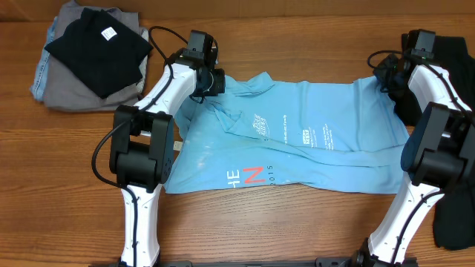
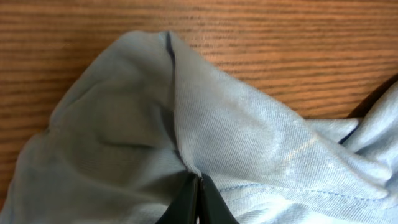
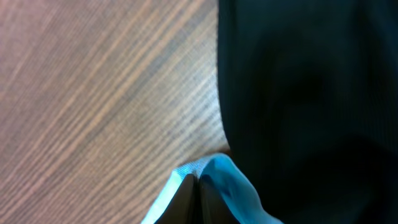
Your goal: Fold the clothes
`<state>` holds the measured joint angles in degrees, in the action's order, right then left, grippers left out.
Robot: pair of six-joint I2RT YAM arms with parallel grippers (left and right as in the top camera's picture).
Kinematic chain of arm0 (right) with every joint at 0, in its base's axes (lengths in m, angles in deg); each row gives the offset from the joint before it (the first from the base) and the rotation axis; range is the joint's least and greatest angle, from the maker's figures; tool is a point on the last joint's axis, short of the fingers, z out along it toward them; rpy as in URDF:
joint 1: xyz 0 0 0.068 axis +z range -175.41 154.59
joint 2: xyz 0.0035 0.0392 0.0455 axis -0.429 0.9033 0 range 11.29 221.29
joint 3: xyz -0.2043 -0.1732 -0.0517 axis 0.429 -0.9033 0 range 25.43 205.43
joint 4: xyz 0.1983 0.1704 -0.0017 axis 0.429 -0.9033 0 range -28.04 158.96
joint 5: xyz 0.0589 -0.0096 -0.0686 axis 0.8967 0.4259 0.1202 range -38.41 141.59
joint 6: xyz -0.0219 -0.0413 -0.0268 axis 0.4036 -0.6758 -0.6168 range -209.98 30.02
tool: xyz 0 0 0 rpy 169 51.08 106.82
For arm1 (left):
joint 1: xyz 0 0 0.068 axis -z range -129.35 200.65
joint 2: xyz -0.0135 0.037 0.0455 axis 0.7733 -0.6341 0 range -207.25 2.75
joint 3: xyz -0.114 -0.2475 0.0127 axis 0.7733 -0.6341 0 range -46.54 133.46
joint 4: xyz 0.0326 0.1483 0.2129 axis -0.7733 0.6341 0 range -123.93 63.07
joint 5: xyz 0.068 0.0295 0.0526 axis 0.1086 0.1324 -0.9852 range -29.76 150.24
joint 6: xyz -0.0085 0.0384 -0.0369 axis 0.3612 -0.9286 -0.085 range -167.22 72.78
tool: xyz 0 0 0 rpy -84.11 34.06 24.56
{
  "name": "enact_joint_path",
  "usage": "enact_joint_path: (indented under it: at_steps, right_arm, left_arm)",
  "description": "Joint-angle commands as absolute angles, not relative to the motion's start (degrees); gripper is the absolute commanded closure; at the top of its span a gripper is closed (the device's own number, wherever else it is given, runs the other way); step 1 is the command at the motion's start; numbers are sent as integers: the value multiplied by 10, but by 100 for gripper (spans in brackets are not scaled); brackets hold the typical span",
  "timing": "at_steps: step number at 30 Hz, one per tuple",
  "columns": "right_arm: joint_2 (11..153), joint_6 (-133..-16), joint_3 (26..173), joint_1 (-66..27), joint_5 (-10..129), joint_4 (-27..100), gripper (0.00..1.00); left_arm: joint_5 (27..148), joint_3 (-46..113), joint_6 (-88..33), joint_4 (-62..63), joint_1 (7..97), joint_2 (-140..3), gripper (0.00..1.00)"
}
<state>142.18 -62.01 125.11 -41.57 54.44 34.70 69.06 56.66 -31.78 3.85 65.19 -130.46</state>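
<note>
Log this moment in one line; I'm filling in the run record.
left gripper: shut on T-shirt | right gripper: shut on T-shirt | T-shirt: spread on table

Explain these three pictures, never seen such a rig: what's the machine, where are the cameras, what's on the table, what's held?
Two white-and-black robot arms, each ending in a two-finger gripper. The wide picture looks down from above the wooden table; the two close-ups come from cameras on the wrists. A light blue T-shirt lies spread out, wrinkled. A stack of folded clothes sits at the far left, and a dark garment lies by the right edge. The left gripper is shut on the shirt's far left edge, the right gripper on its far right corner; each wrist view shows blue cloth pinched between closed fingers.
</note>
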Motion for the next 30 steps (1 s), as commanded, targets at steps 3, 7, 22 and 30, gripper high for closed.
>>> enact_joint_path:
  at_steps: [3,7,22,30]
  right_arm:
    - [1397,-610,1268,-433,581,324,96]
    - [1358,-610,1268,-449,648,304,96]
    - [1262,-610,1268,-493,684,114,96]
    - [1243,-610,1268,-557,685,22,96]
  left_arm:
    - [699,598,-320,78,652,-1289,96]
    - [699,607,-328,84,652,-1243,96]
    - [654,607,-291,247,630,-1136,96]
    - [646,607,-272,346,567,-1109,96]
